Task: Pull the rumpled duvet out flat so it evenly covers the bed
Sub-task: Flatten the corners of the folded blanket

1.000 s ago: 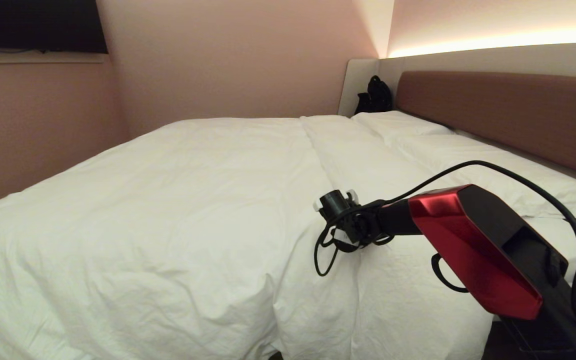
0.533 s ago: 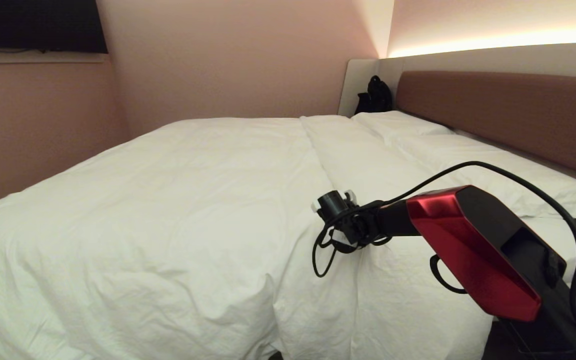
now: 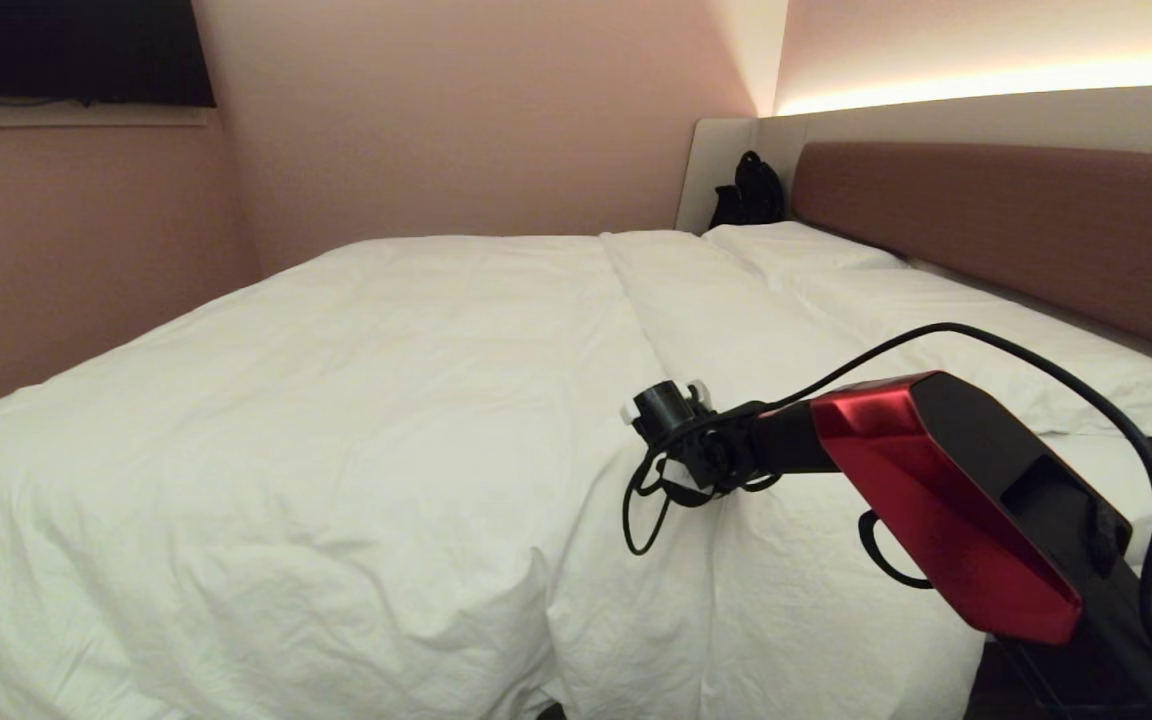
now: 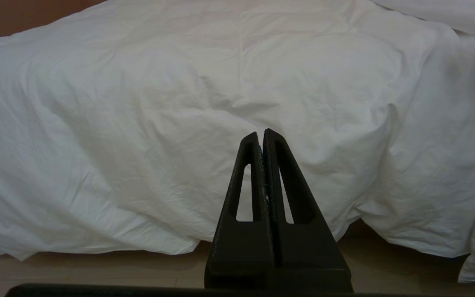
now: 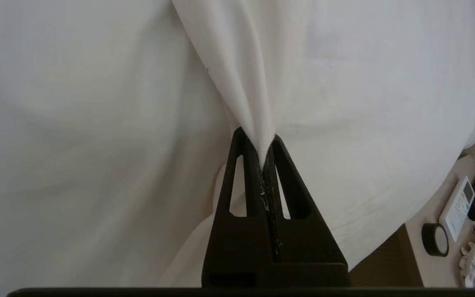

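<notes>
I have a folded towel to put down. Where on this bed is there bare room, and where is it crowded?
Free: the broad duvet top between the pink wall and the centre fold. Crowded: the near right, where the right gripper pinches the fold, and the pillows along the headboard.

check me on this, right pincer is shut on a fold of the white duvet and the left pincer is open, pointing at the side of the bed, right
Not quite: the left pincer is shut, fingers pressed together with nothing between them, as the left wrist view shows. The rest holds: the right pincer is shut on a fold of the white duvet, and the left one points at the duvet-draped side of the bed.
</notes>
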Available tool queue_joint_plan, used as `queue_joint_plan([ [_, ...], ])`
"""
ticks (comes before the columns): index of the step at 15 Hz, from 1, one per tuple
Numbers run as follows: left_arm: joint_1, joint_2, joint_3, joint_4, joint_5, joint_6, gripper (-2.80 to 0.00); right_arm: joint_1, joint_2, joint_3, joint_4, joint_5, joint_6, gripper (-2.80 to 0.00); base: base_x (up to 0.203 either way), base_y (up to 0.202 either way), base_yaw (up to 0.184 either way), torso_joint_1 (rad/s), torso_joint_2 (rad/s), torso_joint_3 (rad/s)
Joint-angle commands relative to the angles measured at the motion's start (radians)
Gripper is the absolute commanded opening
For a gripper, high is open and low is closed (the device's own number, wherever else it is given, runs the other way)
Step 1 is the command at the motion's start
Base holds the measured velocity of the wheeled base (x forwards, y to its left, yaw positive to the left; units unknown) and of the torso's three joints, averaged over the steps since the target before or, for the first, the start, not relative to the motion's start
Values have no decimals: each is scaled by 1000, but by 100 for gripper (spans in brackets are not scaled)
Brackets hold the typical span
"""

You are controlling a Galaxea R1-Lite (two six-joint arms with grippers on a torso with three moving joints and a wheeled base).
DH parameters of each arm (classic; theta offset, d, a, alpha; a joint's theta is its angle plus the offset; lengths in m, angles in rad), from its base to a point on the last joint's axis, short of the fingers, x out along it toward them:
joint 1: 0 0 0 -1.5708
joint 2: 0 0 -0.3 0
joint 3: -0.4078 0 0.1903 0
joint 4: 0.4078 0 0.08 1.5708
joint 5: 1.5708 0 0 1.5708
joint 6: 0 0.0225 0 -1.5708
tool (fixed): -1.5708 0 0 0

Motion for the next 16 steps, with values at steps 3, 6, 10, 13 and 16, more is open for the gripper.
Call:
queue_joint_plan([
  [3, 0, 0, 0, 0, 0, 0, -280, 22, -10, 1, -46, 47, 1, -280, 0, 0, 0, 0, 0, 0],
  [6, 0, 0, 0, 0, 0, 0, -280, 36, -18, 1, -41, 90, 1, -280, 0, 0, 0, 0, 0, 0],
  [10, 0, 0, 0, 0, 0, 0, -280, 48, -16, 2, -38, 101, 4, -280, 0, 0, 0, 0, 0, 0],
  [13, 0, 0, 0, 0, 0, 0, -280, 65, -28, 2, -38, 136, 11, -280, 0, 0, 0, 0, 0, 0],
  [16, 0, 0, 0, 0, 0, 0, -280, 73, -57, 2, -42, 204, 33, -280, 0, 0, 0, 0, 0, 0],
])
